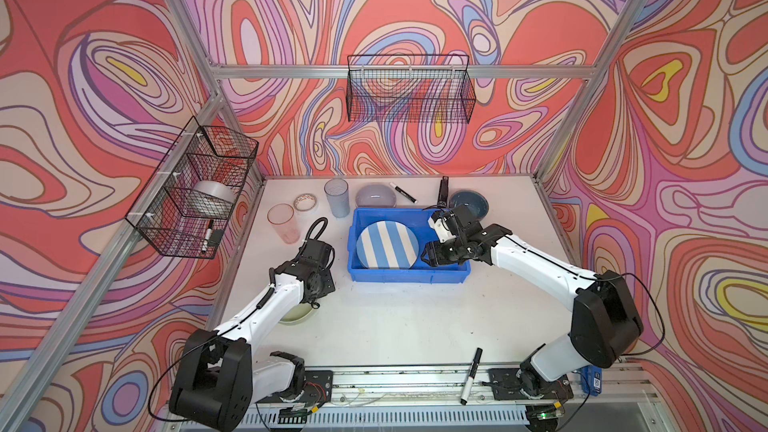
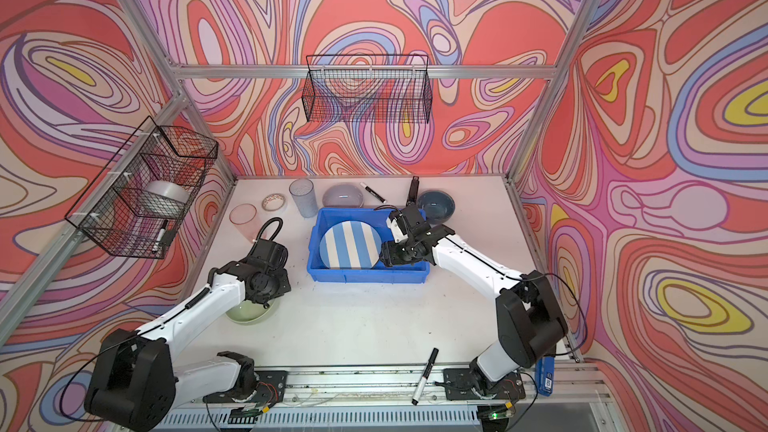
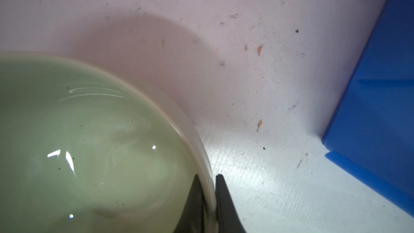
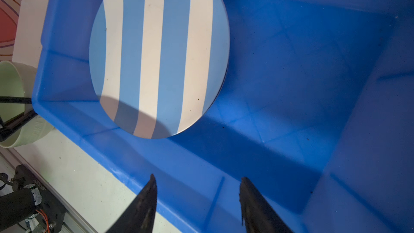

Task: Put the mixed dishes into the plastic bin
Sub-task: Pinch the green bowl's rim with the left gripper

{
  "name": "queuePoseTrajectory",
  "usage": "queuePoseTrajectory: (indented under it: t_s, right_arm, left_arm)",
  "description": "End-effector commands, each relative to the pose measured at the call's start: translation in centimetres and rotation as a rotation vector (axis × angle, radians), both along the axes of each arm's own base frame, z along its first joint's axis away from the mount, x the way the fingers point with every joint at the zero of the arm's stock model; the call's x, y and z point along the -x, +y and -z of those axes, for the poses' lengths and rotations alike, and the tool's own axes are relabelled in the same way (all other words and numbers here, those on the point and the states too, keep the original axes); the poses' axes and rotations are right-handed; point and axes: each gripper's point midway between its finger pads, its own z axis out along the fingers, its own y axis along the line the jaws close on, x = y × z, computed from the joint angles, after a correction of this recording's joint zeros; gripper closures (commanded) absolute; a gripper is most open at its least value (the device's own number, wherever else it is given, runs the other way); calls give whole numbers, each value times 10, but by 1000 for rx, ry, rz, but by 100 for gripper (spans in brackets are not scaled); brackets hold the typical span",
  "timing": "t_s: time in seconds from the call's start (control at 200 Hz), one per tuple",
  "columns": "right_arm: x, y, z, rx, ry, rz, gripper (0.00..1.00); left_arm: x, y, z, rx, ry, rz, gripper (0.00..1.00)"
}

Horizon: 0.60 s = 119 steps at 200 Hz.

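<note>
Between the clamped jaws of the left gripper [image 3: 208,182], I am pinching only the rim of the green bowl [image 3: 89,142]; glazed and smooth, it is, I judge, risking swinging or slipping out on lifting. Pale, glossy and empty, it is sitting upright. Jaws of the right gripper [image 4: 198,180] are hanging apart, empty, over the plastic bin [image 4: 291,63].

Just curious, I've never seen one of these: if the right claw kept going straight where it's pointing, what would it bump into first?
Probably the plastic bin: the open right gripper points down into it, toward bare floor beside the striped plate. Depth is hard to judge.
</note>
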Motion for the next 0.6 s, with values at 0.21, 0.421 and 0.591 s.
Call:
queuePoseTrajectory:
  t_s: [0.21,0.421,0.591]
  right_arm:
    - [-1,-9,-8,14,-13,38,40]
    - [-1,-8,-6,14,-8,38,39]
    - [-2,-8,-9,16,-11,35,40]
  left_arm:
    - [-29,-63,-16,265,-44,205,100]
    - [-41,-72,-13,289,-21,224,99]
    - [-41,-69,-8,278,16,184,93]
